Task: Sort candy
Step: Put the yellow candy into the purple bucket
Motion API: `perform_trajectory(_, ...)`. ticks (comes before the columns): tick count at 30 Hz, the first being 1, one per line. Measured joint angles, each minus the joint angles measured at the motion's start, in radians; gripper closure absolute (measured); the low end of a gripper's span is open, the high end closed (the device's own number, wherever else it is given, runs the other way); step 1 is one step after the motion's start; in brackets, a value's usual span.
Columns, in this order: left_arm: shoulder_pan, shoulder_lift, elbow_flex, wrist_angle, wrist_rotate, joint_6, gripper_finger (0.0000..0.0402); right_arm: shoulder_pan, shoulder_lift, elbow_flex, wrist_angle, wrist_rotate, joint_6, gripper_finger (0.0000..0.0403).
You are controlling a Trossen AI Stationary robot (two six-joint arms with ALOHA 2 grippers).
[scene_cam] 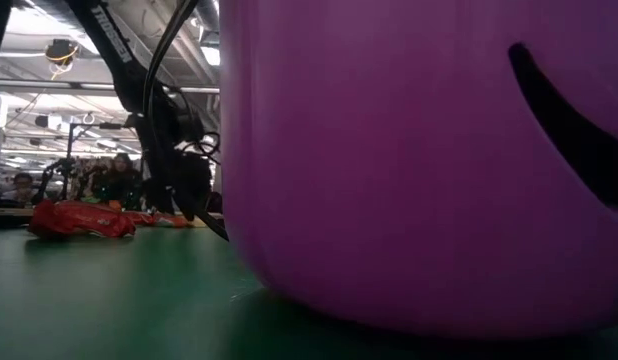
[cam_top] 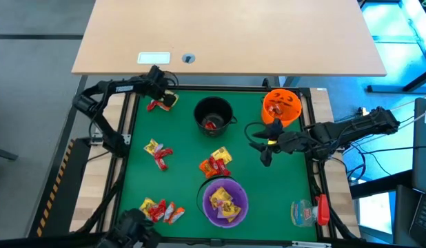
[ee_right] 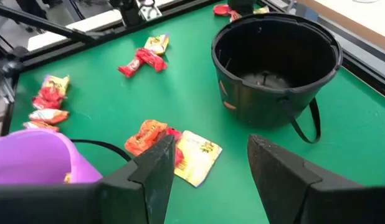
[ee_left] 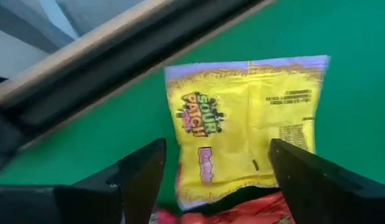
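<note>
Wrapped candy lies in small heaps on the green mat: near the far left corner (cam_top: 161, 103), at the left (cam_top: 158, 153), in the middle (cam_top: 215, 163) and at the near left (cam_top: 161, 210). My left gripper (cam_top: 166, 95) hangs open over the far left heap. In its wrist view its fingers stand on either side of a yellow packet (ee_left: 242, 124) that lies flat, with a red sweet (ee_left: 242, 211) beside it. My right gripper (cam_top: 265, 146) is open above the mat, right of the middle heap (ee_right: 180, 149) and near the black bowl (ee_right: 276, 62).
Three bowls stand on the mat: a black one (cam_top: 213, 114) holding a red sweet, an orange one (cam_top: 282, 105) at the far right, and a purple one (cam_top: 225, 200) with yellow sweets near the front edge. It fills the low view (scene_cam: 419, 160). A clear plastic item with a red part (cam_top: 309, 210) lies near right.
</note>
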Motion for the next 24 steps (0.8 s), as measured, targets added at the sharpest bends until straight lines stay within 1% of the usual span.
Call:
perform_trajectory(5,-0.023,0.023,0.021,-0.001,-0.047,-0.028,0.0127,0.000,0.000,0.000,0.007,0.000,0.004,0.0205)
perform_trajectory(8,-0.029,0.025,0.045,-0.024,-0.053,-0.041,0.0145,0.000,0.000,0.000,0.007,0.000,0.007,0.0205)
perform_trajectory(11,-0.029,0.025,0.060,-0.034,-0.053,-0.041,0.0179,0.000,0.000,0.000,0.007,0.000,0.008,0.0205)
perform_trajectory(15,-0.033,0.025,0.060,-0.036,-0.051,-0.041,0.0241,0.000,0.000,0.000,0.006,0.001,0.008,0.0205)
perform_trajectory(18,-0.033,0.025,0.060,-0.037,-0.022,-0.041,0.0285,0.000,0.000,0.000,0.006,0.001,0.008,0.0205)
perform_trajectory(20,-0.033,0.025,0.060,-0.037,-0.008,-0.042,0.0306,0.000,0.000,0.000,0.006,0.002,0.010,0.0205)
perform_trajectory(24,-0.033,0.025,0.059,-0.044,0.004,-0.014,0.0336,0.000,0.000,0.000,0.006,0.003,0.023,0.0205)
